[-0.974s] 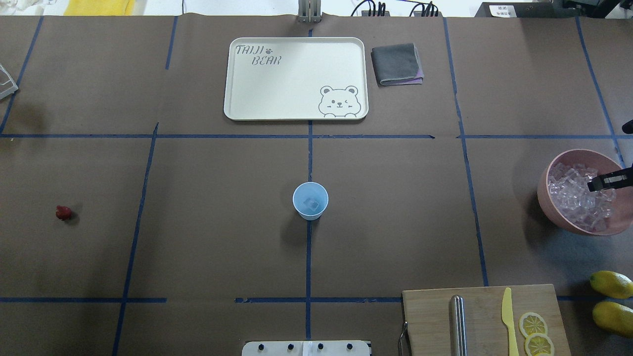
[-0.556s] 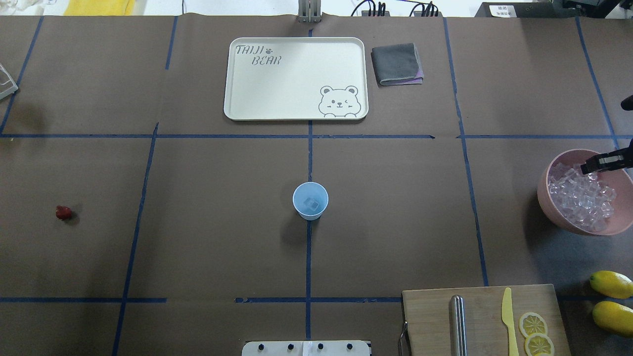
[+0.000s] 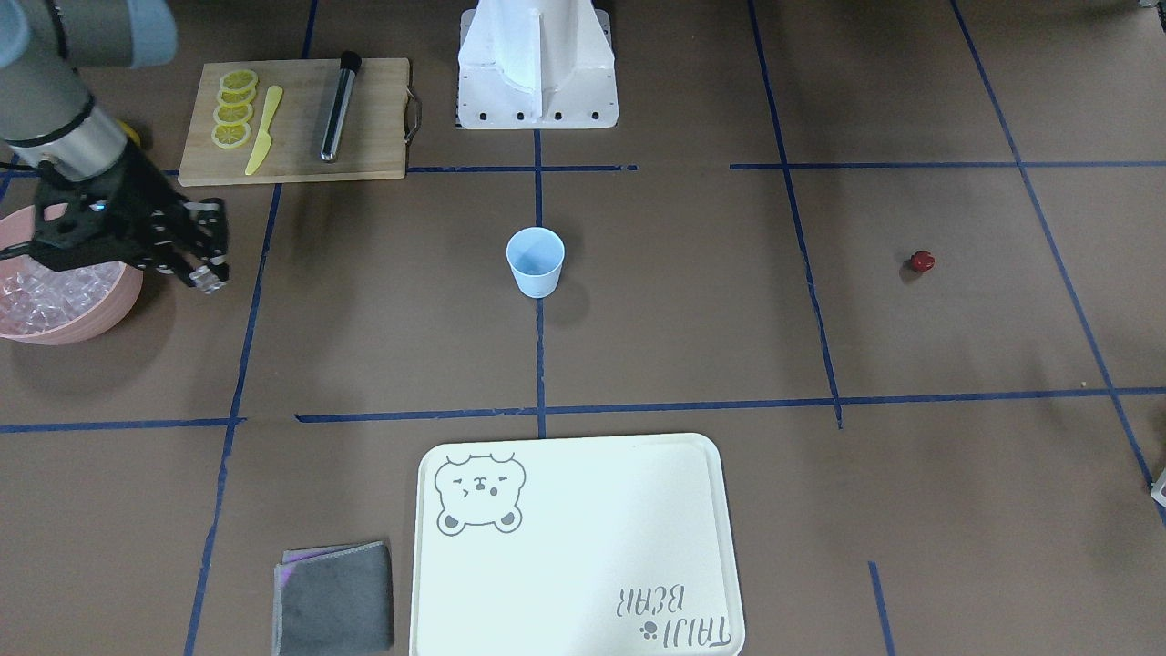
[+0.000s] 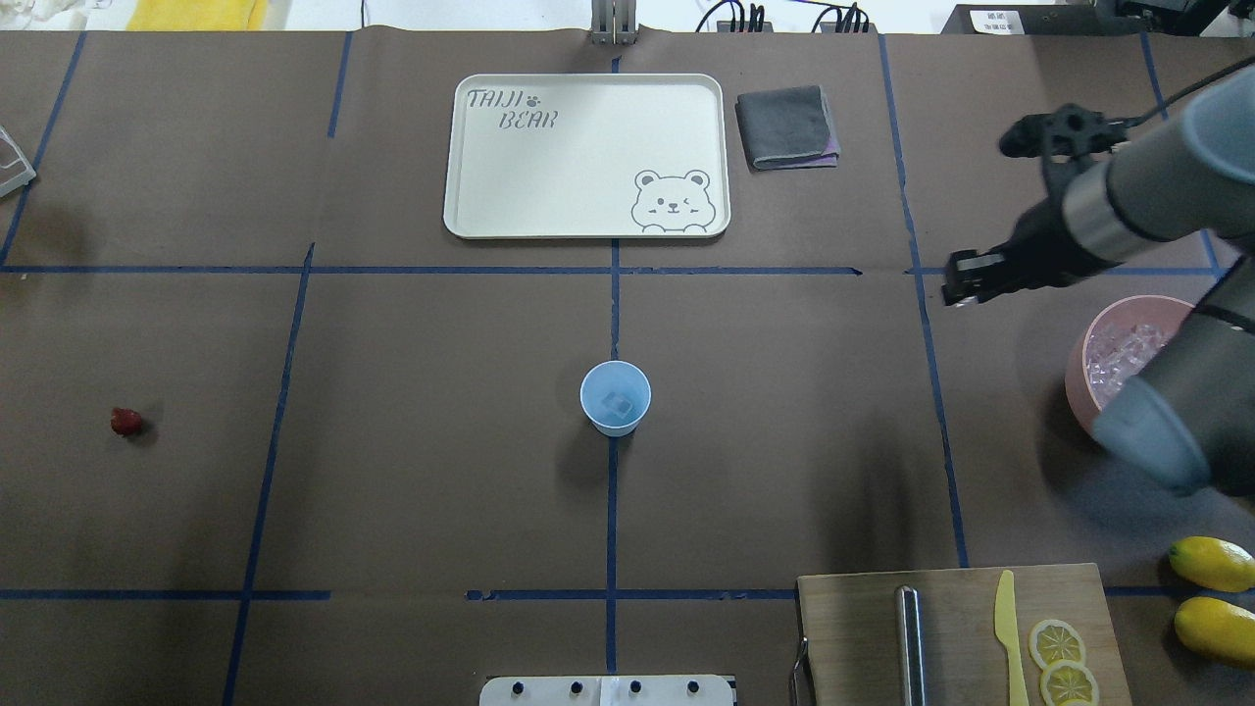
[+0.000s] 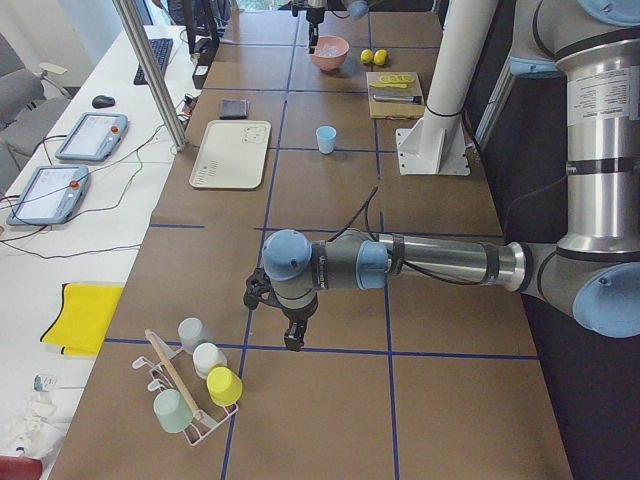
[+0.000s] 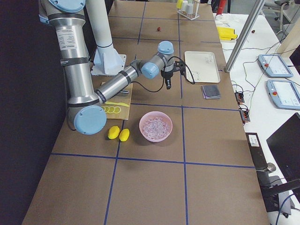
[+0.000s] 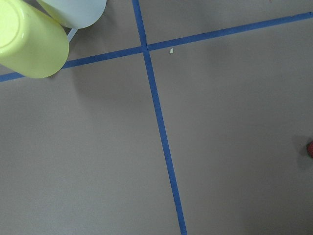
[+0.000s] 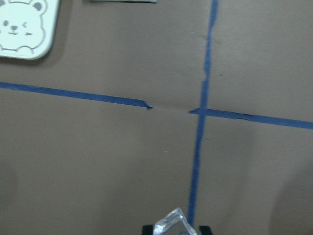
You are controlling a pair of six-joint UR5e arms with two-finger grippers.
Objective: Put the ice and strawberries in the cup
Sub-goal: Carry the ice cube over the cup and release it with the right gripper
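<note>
The light blue cup (image 4: 615,397) stands upright at the table's centre with one ice cube (image 4: 617,403) inside. My right gripper (image 4: 956,291) hangs above bare table between the cup and the pink bowl (image 4: 1100,355), shut on a clear ice cube (image 8: 172,226). The front view also shows the cube at the tips of my right gripper (image 3: 208,278). The bowl holds many more ice cubes (image 3: 50,293). The strawberry (image 4: 125,422) lies alone far to the left. My left gripper (image 5: 291,340) shows only in the exterior left view, near a cup rack; I cannot tell its state.
A cream bear tray (image 4: 586,155) and a folded grey cloth (image 4: 787,127) lie at the far side. A cutting board (image 4: 956,632) carries a metal rod, yellow knife and lemon slices. Two lemons (image 4: 1213,593) sit beside it. A rack of upturned cups (image 5: 195,385) stands at the left end.
My right gripper has lifted out of the pink bowl with an ice cube and moved left, toward the middle of the table. The cup and strawberry have not moved.
</note>
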